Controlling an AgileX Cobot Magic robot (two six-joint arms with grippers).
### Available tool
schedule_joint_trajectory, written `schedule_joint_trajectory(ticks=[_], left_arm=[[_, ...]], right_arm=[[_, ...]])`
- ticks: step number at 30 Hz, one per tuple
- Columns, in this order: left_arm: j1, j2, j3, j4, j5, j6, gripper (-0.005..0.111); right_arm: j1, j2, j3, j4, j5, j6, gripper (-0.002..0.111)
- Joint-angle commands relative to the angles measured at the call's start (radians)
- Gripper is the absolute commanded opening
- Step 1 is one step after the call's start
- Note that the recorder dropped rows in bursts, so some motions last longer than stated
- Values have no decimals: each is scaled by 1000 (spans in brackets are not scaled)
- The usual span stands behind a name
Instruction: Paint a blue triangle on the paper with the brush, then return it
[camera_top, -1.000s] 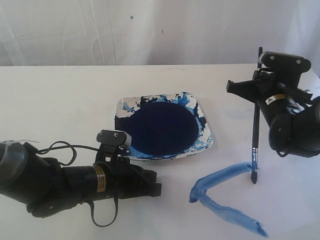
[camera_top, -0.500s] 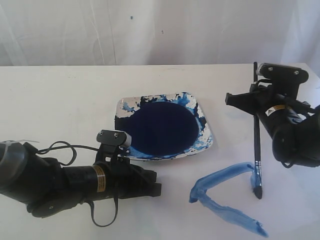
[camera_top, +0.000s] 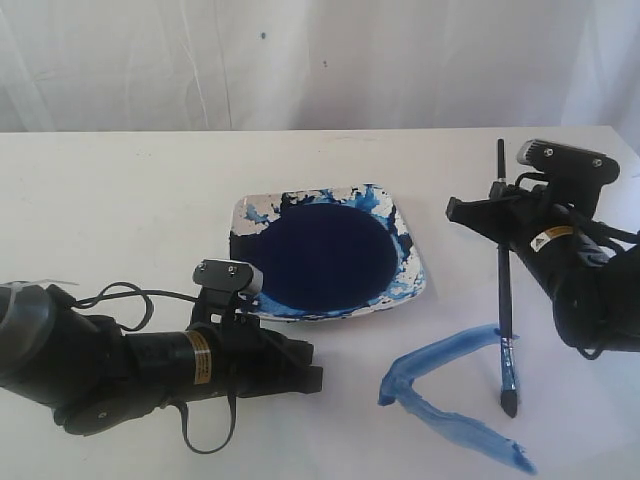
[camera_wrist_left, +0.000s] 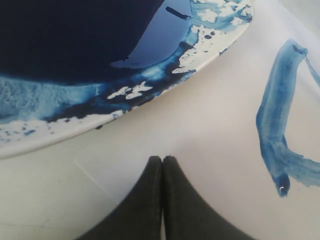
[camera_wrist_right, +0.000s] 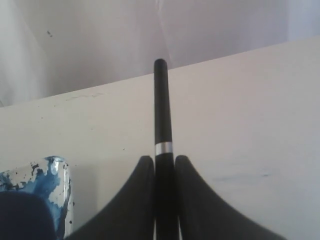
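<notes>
The right arm reaches in from the right of the dish (camera_top: 410, 272), wrist level and forearm sloping down behind it. The right gripper (camera_top: 497, 228) points toward the dish, and its fingers (camera_wrist_right: 142, 200) are clenched on the black handle of the brush (camera_top: 505, 300). The brush stands nearly upright, right of the dish and nearer the camera than its right corner. Its dark tip is down at the paper (camera_top: 130, 200).

The blue triangle (camera_top: 440, 352) lies on the paper off that same corner of the dish. Only two uneven strokes of it show, meeting in a corner on the dish's side.

The left arm lies low along the paper in front of the dish. The left gripper (camera_top: 315, 366) stops just short of the dish's near rim, fingers (camera_wrist_left: 150, 200) pressed together on nothing.
</notes>
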Motion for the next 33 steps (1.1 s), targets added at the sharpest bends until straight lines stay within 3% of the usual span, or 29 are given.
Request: schedule_joint_trajectory(ticks=[1, 16, 33], left_arm=[[-2, -7, 4, 2, 19, 1, 0], [-2, -7, 4, 2, 19, 1, 0], [-2, -7, 4, 2, 19, 1, 0]], right_arm=[[20, -6, 33, -11, -21, 7, 0], [109, -6, 56, -9, -38, 7, 0], [109, -6, 56, 83, -113, -110, 0]])
